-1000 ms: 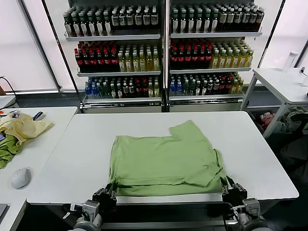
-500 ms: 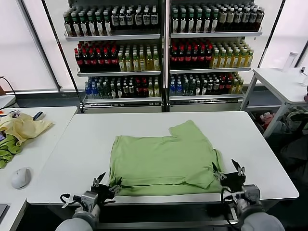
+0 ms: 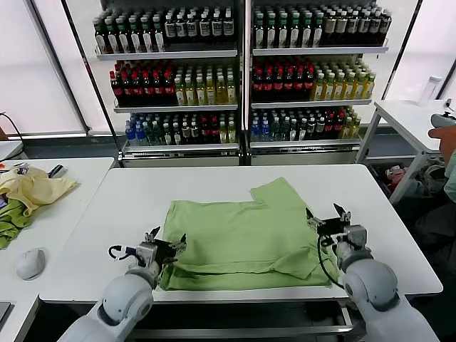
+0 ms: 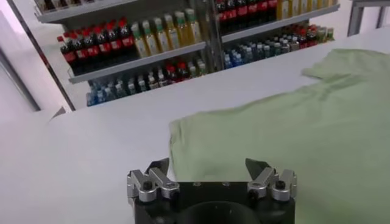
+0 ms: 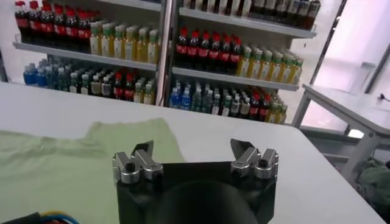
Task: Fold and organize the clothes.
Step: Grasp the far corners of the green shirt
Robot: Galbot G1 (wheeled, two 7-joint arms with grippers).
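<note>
The clothes, one light sage-green T-shirt [image 3: 242,235], lie flat in the middle of the white table [image 3: 107,214], with the near hem doubled over and one sleeve pointing to the far right. My left gripper [image 3: 165,242] hovers over the shirt's left edge, open and holding nothing. The right gripper [image 3: 328,215] hangs over the shirt's right edge, also open and empty. In the left wrist view the open left gripper [image 4: 208,165] faces the shirt [image 4: 286,122]. The right wrist view shows the right gripper [image 5: 192,146] open, with the shirt [image 5: 73,164] beside and beyond it.
A pale yellow cloth [image 3: 35,187], a darker green cloth [image 3: 11,221] and a computer mouse [image 3: 30,262] lie on the left side table. Bottle shelves [image 3: 242,78] stand behind. Another white table [image 3: 420,121] and a person's arm [image 3: 447,142] are at the right.
Both grippers opened and let go of the shirt's near hem. They rose from the table's front edge and moved farther in along the shirt's two sides.
</note>
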